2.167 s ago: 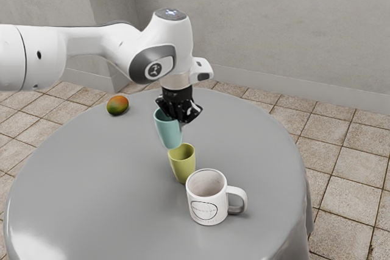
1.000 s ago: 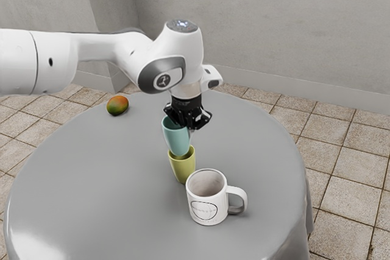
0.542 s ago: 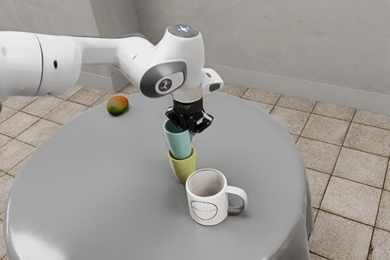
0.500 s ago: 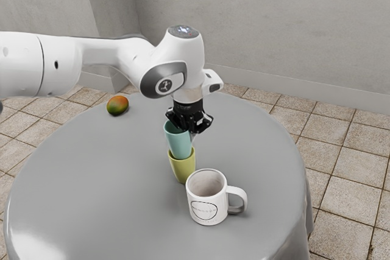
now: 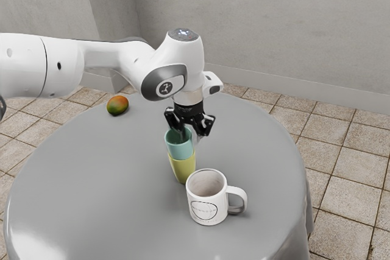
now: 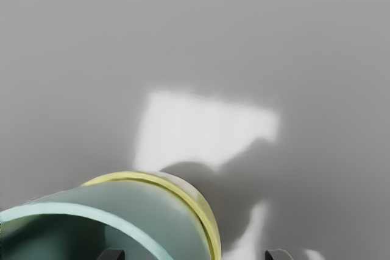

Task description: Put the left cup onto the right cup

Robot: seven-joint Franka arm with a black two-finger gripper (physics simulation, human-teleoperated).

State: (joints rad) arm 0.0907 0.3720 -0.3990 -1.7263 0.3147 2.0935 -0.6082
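Hanging just above the stack, your tool stands spread wide, gripping nothing; directly beneath it the teal cup sits nested in the yellow cup. Placement looks done; only your retreat remains.

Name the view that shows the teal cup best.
The exterior view: the teal cup stands upright, nested in the yellow-green cup, its outer wall visible. The wrist view gives part of its rim and interior, close up.
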